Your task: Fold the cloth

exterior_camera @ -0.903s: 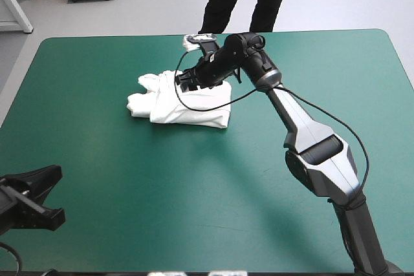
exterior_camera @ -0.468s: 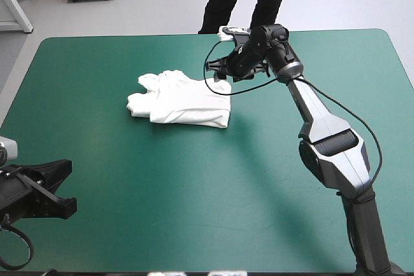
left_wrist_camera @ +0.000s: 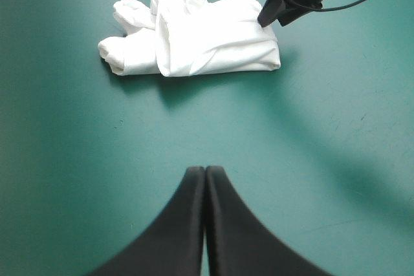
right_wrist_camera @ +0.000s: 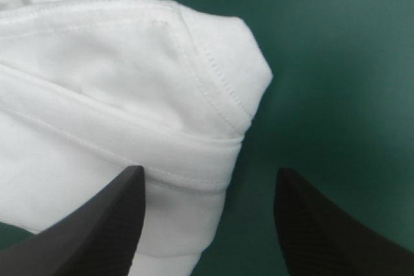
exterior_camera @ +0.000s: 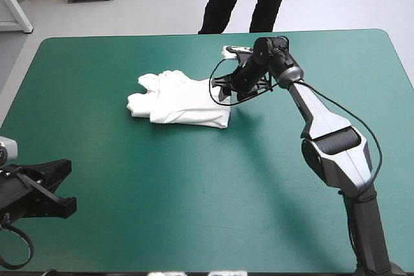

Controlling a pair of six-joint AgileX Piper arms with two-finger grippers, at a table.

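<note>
The white T-shirt (exterior_camera: 181, 99) lies as a folded bundle left of the table's middle, toward the far edge, with rolled sleeves at its left end. My right gripper (exterior_camera: 222, 90) hangs low at the bundle's far right corner. In the right wrist view it (right_wrist_camera: 207, 182) stands open, and a hemmed corner of the T-shirt (right_wrist_camera: 129, 88) reaches between its fingers. My left gripper (exterior_camera: 45, 189) rests near the table's front left corner, far from the cloth. Its fingers (left_wrist_camera: 205, 172) are shut, nothing between them. From there the T-shirt (left_wrist_camera: 194, 46) and the right gripper (left_wrist_camera: 270, 16) show ahead.
Bare teal-green cover (exterior_camera: 194, 192) spreads in front of the bundle and to its right. The right arm (exterior_camera: 323, 134) stretches from the front right corner across to the cloth.
Earlier my right gripper was over the bundle. It drew back to the far right, then came down at the bundle's right corner. The left arm shifted slightly near the front left.
</note>
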